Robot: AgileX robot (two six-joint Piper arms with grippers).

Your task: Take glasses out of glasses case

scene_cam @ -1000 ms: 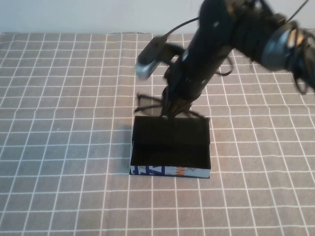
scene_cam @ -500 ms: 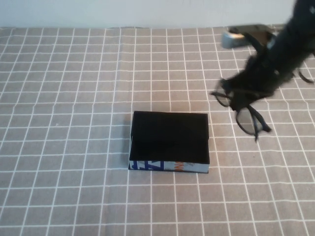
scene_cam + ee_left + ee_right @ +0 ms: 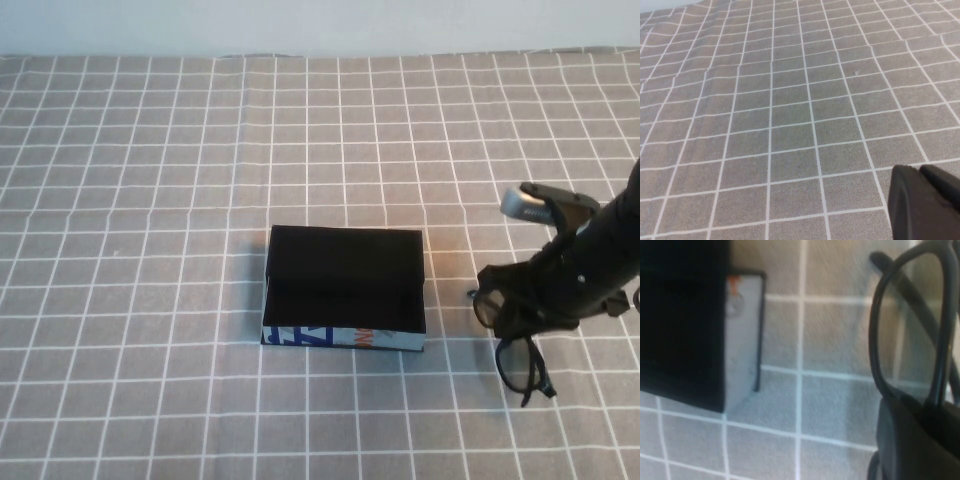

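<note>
The glasses case (image 3: pixel 345 290) is a black box with its lid open and a light blue printed front, at the table's middle; its inside shows only black. Its corner also shows in the right wrist view (image 3: pixel 700 325). My right gripper (image 3: pixel 520 322) is to the right of the case, low over the cloth, shut on the black glasses (image 3: pixel 515 345). One lens hangs below the fingers toward the table's front. In the right wrist view the frame (image 3: pixel 910 325) rises from the shut fingers (image 3: pixel 915 440). My left gripper (image 3: pixel 925 200) is shut and empty over bare cloth; it is out of the high view.
A grey cloth with a white grid (image 3: pixel 150 200) covers the table. A pale wall (image 3: pixel 300 25) runs along the far edge. Open cloth lies left of the case and in front of it.
My right gripper has lifted the glasses out of the case, swung right, and then come down toward the front right of the table. The case has not moved.
</note>
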